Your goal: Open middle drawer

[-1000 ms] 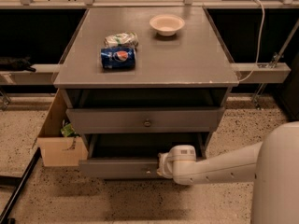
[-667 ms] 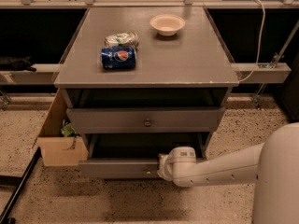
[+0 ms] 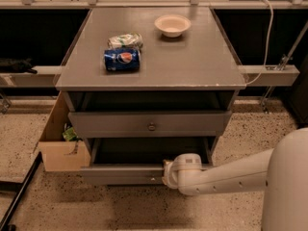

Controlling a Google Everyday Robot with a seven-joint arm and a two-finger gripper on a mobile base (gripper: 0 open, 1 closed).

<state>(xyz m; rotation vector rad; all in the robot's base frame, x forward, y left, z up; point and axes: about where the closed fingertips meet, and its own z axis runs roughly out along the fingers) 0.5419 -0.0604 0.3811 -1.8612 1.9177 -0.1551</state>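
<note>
At the far left a cardboard box (image 3: 61, 154) sits on the speckled floor, touching the left side of the grey cabinet (image 3: 192, 66); something green (image 3: 70, 134) shows inside it. On the cabinet top lie a blue Pepsi can (image 3: 121, 60) on its side and, just behind it and touching, a crumpled pale packet (image 3: 125, 41). A cream bowl (image 3: 172, 25) stands upright further right, near the back edge, well apart from both.

Below the top, 2 grey drawer fronts show. The upper drawer (image 3: 192, 124), with 1 round knob (image 3: 151, 126), stands slightly out. The middle drawer (image 3: 115, 173) is beneath it, drawn further out, with its dark inside visible.

The gripper (image 3: 165, 173) is at the front of the middle drawer, right of centre, against its face. Whether the claw is apart or closed cannot be told. The white arm (image 3: 226, 177) reaches in from the right, where the robot's pale body (image 3: 288, 186) fills the corner. A white cable (image 3: 267, 37) hangs beside the cabinet's right edge.
</note>
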